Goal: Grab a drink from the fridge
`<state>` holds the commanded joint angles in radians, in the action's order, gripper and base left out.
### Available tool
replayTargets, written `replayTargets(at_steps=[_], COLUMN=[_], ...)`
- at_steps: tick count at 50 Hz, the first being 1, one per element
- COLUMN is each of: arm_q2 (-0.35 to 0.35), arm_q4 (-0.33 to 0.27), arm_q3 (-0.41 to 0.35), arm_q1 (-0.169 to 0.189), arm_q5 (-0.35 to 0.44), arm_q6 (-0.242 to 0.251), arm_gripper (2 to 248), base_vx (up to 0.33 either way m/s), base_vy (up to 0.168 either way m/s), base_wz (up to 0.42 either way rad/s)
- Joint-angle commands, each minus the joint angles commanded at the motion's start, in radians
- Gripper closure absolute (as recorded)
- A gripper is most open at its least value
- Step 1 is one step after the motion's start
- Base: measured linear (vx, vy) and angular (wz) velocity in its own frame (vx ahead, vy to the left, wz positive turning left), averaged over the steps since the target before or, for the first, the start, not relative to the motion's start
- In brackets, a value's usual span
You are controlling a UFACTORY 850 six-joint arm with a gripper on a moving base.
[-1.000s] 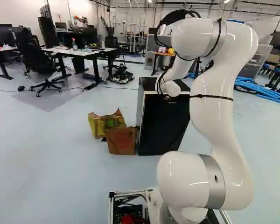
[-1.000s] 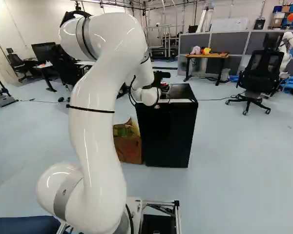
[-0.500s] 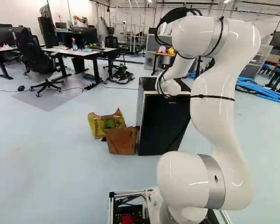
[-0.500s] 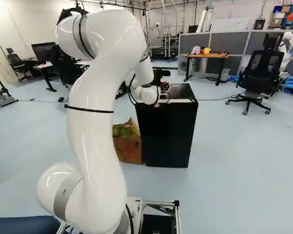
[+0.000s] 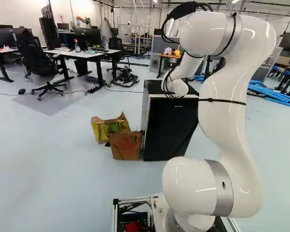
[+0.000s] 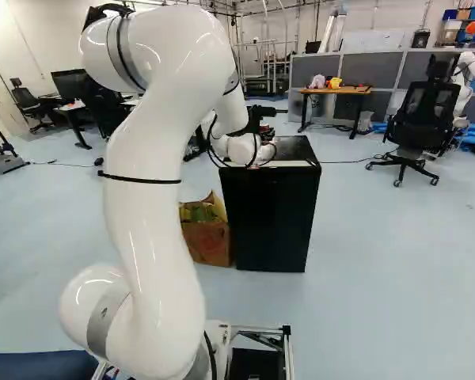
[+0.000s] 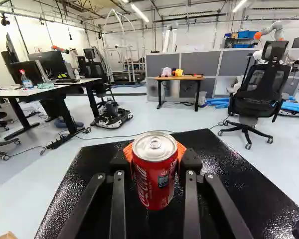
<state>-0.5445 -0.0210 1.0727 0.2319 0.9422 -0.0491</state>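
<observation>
The black gripper (image 6: 261,127) shows partly behind my wrist in the right base view, over the fridge's top. In the wrist view the gripper (image 7: 155,163) is shut on a red drink can (image 7: 153,185), its orange pads against both sides. The can stands upright with its silver lid facing up. Beneath and beyond it spreads the black top of the fridge (image 7: 199,139); whether the can touches that top I cannot tell. The fridge (image 5: 170,130) has its dark front closed, and in the left base view my wrist covers part of its top edge.
Two open boxes, one yellow (image 5: 106,128) and one brown (image 5: 126,146), stand against the fridge's side. Farther off are a wooden table (image 6: 332,91), an office chair (image 6: 416,119), white desks (image 5: 79,54) and another robot (image 6: 464,75). A dark knob-like object lies at the fridge top's near corner.
My arm's upper bend has drawn back toward the base, and the wrist has shifted slightly. The fridge and boxes have kept their places, and the base has not moved.
</observation>
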Motion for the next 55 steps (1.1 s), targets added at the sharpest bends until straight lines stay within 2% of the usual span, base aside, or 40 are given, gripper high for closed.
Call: replayTargets(at_steps=[28,55], arm_q2=[0.043,0.156], arm_q4=[0.001,0.004], arm_q3=[-0.052,-0.186], arm_q1=[-0.012,-0.044], arm_q5=[-0.004,-0.013], arm_q6=[0.003,0.009], arm_gripper=[150,150], base_vx=[0.0,0.0], base_vy=[0.0,0.0], base_wz=[0.0,0.0])
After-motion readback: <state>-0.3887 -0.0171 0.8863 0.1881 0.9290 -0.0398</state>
